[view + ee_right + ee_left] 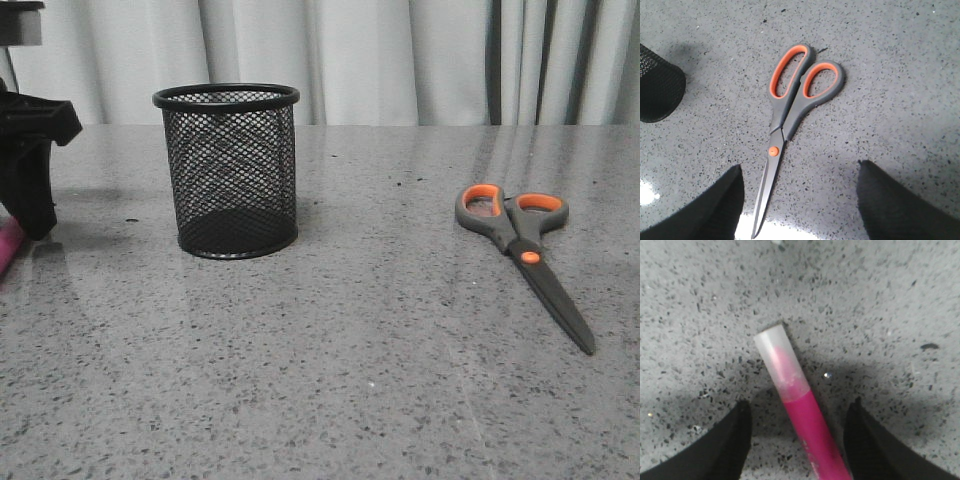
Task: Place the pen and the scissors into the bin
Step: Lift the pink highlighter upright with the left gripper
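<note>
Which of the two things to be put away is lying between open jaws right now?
The pink pen lies between the left gripper jaws, the scissors on the table below the right gripper jaws, neither grasped.

Front view: set low, near table (330, 380) height, facing forward toward the grey curtain (400, 60), taking in the bin (228, 170) at left of centre and the scissors (520, 250) at right. Left wrist view: looking steeply down from very close on the speckled table (865, 300), the pen (800, 415) filling the middle between the two dark fingertips (720, 450) of the left gripper (797, 442). Right wrist view: looking down from somewhat higher, the scissors (790, 115) whole above the right gripper (800, 205). Shared with the front view: scissors, an edge of the bin (657, 85), and a sliver of pen (8, 245) at the far left.
</note>
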### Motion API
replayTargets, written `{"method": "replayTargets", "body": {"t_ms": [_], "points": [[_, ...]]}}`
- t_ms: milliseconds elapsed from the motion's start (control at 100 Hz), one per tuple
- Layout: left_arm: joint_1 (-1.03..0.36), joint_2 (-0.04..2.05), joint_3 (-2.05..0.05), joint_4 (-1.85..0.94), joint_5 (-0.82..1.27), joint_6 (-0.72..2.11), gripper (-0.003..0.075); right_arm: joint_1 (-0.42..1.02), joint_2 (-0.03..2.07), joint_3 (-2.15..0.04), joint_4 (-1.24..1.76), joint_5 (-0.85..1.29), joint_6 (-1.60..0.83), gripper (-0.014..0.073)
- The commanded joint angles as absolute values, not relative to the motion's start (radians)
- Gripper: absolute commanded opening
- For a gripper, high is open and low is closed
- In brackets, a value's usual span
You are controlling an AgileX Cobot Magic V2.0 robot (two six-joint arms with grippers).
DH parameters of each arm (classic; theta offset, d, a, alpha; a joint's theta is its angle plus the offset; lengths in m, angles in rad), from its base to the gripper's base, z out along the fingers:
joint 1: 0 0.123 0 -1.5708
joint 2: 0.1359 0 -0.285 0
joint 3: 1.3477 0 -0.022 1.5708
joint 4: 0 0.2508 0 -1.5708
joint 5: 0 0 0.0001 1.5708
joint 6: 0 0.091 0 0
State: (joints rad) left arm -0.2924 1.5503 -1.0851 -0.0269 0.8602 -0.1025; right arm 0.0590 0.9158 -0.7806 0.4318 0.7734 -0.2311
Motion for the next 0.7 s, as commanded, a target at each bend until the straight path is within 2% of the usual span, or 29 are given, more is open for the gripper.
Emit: {"method": "replayTargets", "body": {"t_ms": [0,110,260,390,490,540,690], "points": [[-0.316,1.524,-1.114,-0.034,0.837,-0.115,0.0367,0.052,0.913,-0.814,0.446,0.716,-0.247,0.0434],[-0.337,1.531,-1.114,-0.034,0.824,-0.115,0.0342,0.052,0.913,-0.814,0.446,0.716,-0.247,0.0434],[-0.346,1.560,-1.114,-0.026,0.849,-0.115,0.0229,0.052,0.913,-0.814,0.446,0.716,-0.247,0.0434],[-0.346,1.575,-1.114,-0.024,0.861,-0.115,0.0160,0.052,0.913,-0.814,0.446,0.716,-0.248,0.0434],[-0.346,1.575,-1.114,-0.015,0.861,-0.115,0.0058,0.052,0.913,-0.814,0.446,0.716,-0.248,0.0434],[-0.346,1.575,-1.114,-0.010,0.861,-0.113,-0.0022,0.052,0.913,-0.814,0.446,0.716,-0.248,0.0434],[-0.346,1.546,-1.114,0.034,0.841,-0.110,-0.0020,0.052,0.913,-0.814,0.446,0.716,-0.248,0.0434]]}}
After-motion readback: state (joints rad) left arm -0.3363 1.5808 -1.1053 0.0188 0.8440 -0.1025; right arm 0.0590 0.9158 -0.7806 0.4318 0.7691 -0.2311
